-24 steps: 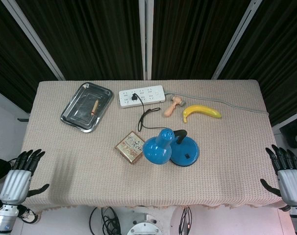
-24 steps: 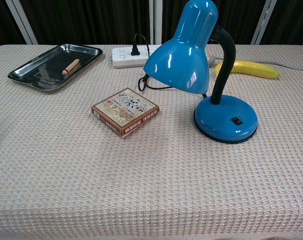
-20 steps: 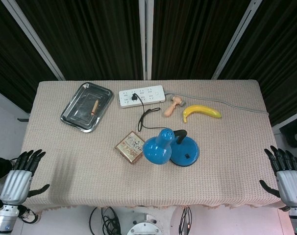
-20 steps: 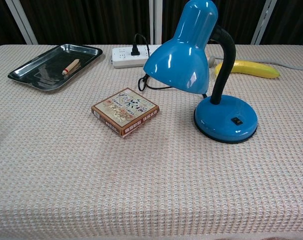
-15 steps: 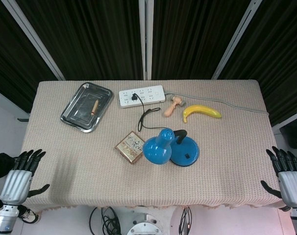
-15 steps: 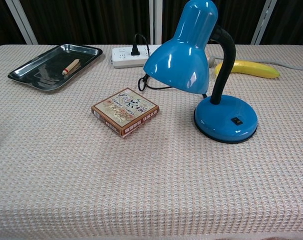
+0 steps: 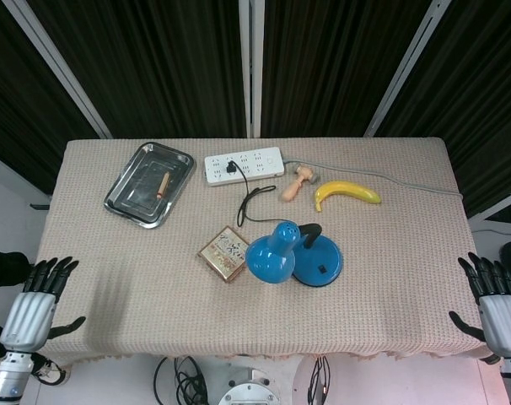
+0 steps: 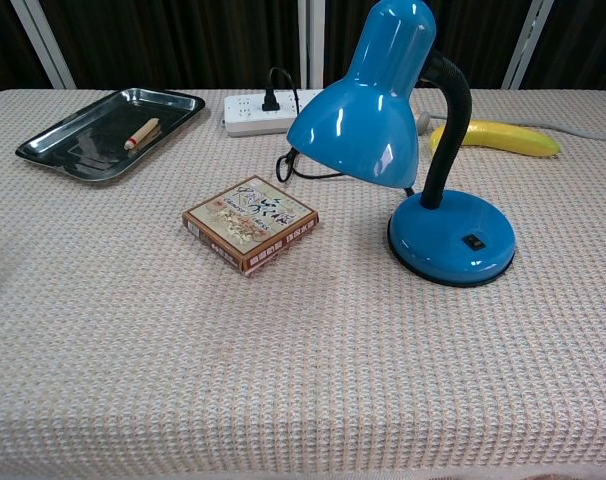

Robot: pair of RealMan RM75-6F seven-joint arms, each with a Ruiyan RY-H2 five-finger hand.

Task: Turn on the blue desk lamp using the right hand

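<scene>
The blue desk lamp (image 7: 291, 256) stands near the middle of the table, its shade (image 8: 367, 105) bent over to the left on a black neck. A small black switch (image 8: 473, 241) sits on its round blue base (image 8: 451, 247). Its black cord (image 7: 250, 201) runs back to the white power strip (image 7: 244, 165). My right hand (image 7: 497, 308) hangs off the table's front right corner, fingers spread, holding nothing, far from the lamp. My left hand (image 7: 32, 305) hangs off the front left corner, also spread and empty. Neither hand shows in the chest view.
A small printed box (image 8: 250, 222) lies left of the lamp. A metal tray (image 7: 148, 183) with a wooden peg (image 7: 163, 185) sits at the back left. A banana (image 7: 346, 193) and a small wooden piece (image 7: 297, 182) lie behind the lamp.
My right hand has shifted very slightly at the table's corner. Nothing on the table has moved.
</scene>
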